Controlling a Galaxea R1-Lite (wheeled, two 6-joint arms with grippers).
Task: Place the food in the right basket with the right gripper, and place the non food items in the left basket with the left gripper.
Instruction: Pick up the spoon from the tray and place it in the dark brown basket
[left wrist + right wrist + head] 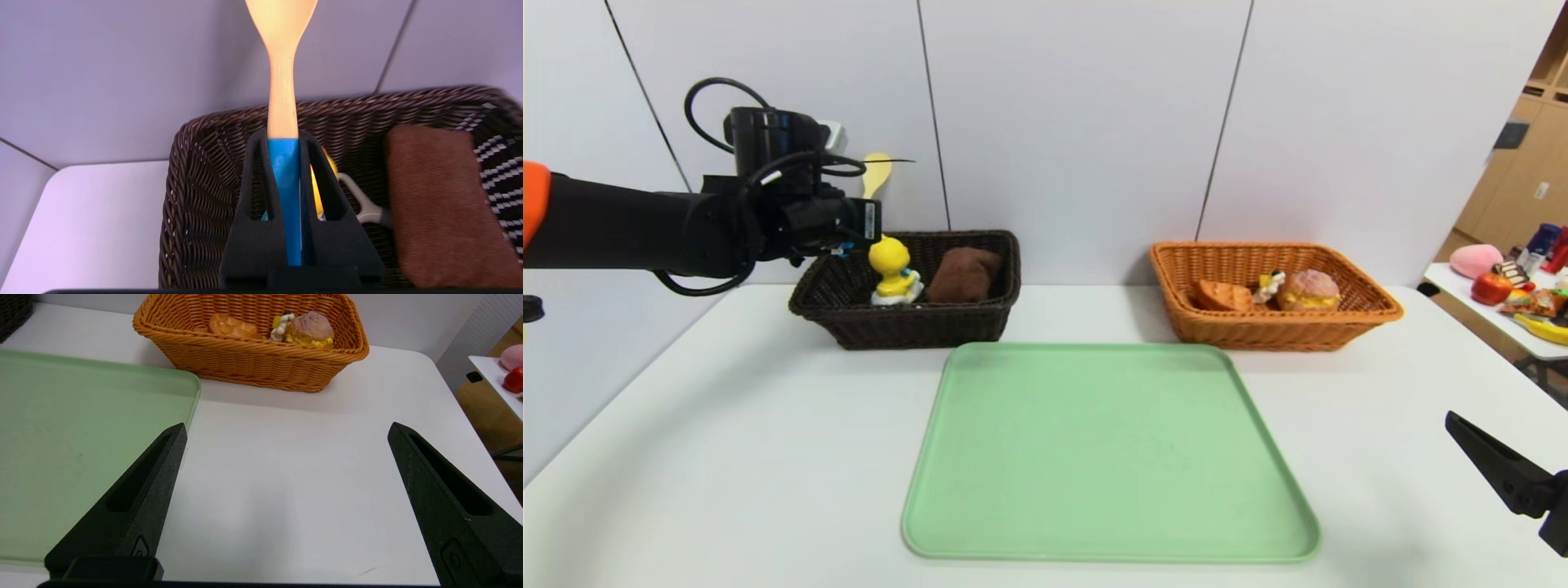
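A white desk (727,425) before pale wall panels carries an empty green tray (1107,453) at centre frame. At upper left, the left pincer (286,163) is clenched on the blue handle of the yellow spoon (282,69), poised over the left basket (849,322), where the duck (892,273), towel (964,273) and peeler (365,206) lie. The food (1307,290) sits in the right basket (1274,331). The right pincer (286,457) idles splayed at lower right. Judged the last step: next, lower and release the spoon

head: high at near edge, faces far wall, whole bench (727,425) | left wrist: close above far-left corner's dark basket (196,196) | right wrist: low near right edge, shares orange basket (253,361) with head
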